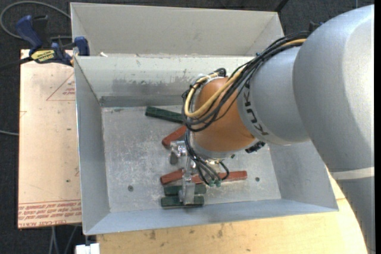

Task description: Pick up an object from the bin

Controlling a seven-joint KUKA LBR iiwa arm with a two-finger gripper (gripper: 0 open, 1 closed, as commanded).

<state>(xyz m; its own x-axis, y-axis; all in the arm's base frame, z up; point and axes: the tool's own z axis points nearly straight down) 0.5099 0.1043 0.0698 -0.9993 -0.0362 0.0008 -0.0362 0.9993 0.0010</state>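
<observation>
My gripper (190, 188) hangs low over the front middle of the bin floor, under the orange wrist cover. Right below it lies a dark green flat block (177, 202), close to the bin's front wall. A red-brown bar (174, 178) lies just left of the gripper, and another red-brown bar (236, 175) pokes out to its right. Whether the gripper touches the green block I cannot tell.
A second red-brown piece (174, 137) lies behind the gripper near the bin's middle. A long dark green bar (164, 113) lies slanted toward the back wall. The arm and its cables hide much of the bin's back right. Bare floor spreads on the left.
</observation>
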